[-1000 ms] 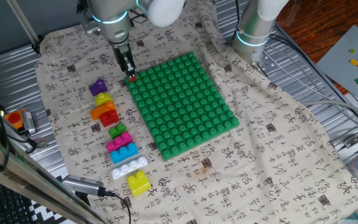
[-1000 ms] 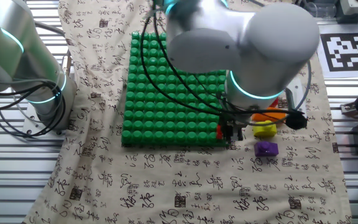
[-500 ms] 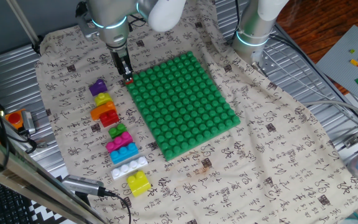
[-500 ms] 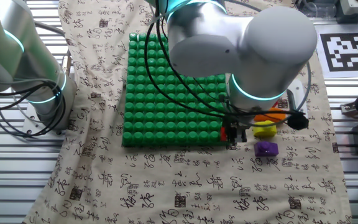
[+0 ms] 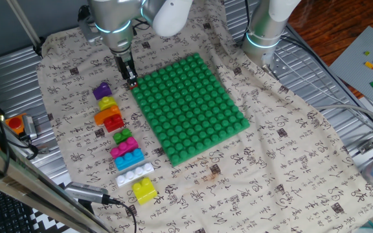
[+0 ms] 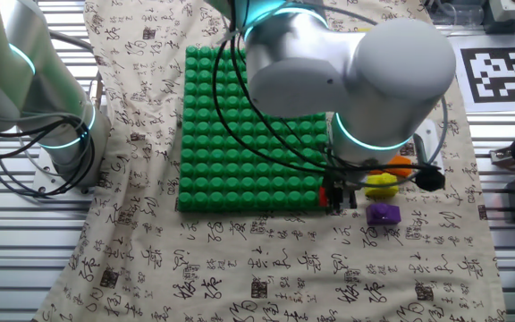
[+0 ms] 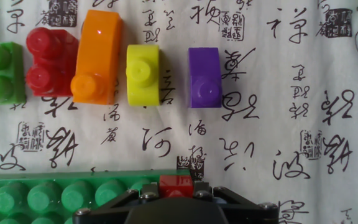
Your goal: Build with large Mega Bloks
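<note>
My gripper [image 5: 131, 79] is shut on a small red Mega Blok [image 5: 133, 83] at the far-left corner of the big green baseplate [image 5: 193, 107]. In the hand view the red blok [image 7: 176, 185] sits between the jaws, at the baseplate's corner stud row [image 7: 55, 196]. I cannot tell whether it is pressed onto a stud. Loose bloks lie in a row on the cloth left of the plate: purple [image 5: 101, 90], yellow [image 5: 107, 103], orange [image 5: 105, 114], red [image 5: 114, 122], green [image 5: 122, 136], pink [image 5: 123, 148], blue [image 5: 129, 159], white [image 5: 135, 173] and another yellow [image 5: 144, 189].
A second arm's base [image 5: 264, 32] stands behind the baseplate. A pale grey plate [image 5: 361, 55] with tiny bricks lies at far right. An orange object [image 5: 15, 123] sits on the left rail. Patterned cloth covers the table.
My gripper has shifted slightly left and back along the baseplate's corner with the red blok still in it. The loose bloks have not moved.
</note>
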Tool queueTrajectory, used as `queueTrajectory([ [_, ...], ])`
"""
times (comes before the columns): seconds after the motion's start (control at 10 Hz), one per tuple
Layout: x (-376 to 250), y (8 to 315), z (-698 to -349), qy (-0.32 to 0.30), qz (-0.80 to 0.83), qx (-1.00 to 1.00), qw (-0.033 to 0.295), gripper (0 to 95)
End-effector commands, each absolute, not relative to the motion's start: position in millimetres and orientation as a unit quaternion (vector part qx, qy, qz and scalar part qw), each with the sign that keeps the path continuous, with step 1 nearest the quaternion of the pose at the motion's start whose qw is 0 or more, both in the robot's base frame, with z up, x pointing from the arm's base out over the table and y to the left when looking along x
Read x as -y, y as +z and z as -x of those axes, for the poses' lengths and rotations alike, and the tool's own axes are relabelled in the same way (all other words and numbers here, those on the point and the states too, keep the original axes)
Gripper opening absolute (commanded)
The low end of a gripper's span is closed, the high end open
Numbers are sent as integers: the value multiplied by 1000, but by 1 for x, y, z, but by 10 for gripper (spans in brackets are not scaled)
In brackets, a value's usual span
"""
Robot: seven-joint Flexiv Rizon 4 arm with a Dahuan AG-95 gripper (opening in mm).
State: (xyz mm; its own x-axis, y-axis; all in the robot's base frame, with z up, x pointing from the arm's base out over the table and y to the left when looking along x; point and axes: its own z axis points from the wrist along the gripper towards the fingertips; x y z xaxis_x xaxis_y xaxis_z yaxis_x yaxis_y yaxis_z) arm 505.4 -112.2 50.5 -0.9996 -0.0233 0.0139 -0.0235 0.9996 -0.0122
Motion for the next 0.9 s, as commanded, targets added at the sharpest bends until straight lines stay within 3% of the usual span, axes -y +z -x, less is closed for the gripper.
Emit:
queueTrajectory([
  [0.1, 114, 46, -507, 7, -12, 1000, 5, 0],
  [0.6, 113, 48, -507, 3, -19, 1000, 2, 0],
  [0.7, 113, 48, -507, 3, -20, 1000, 3, 190],
  [0.9, 112, 50, -508, 3, -20, 1000, 3, 190],
])
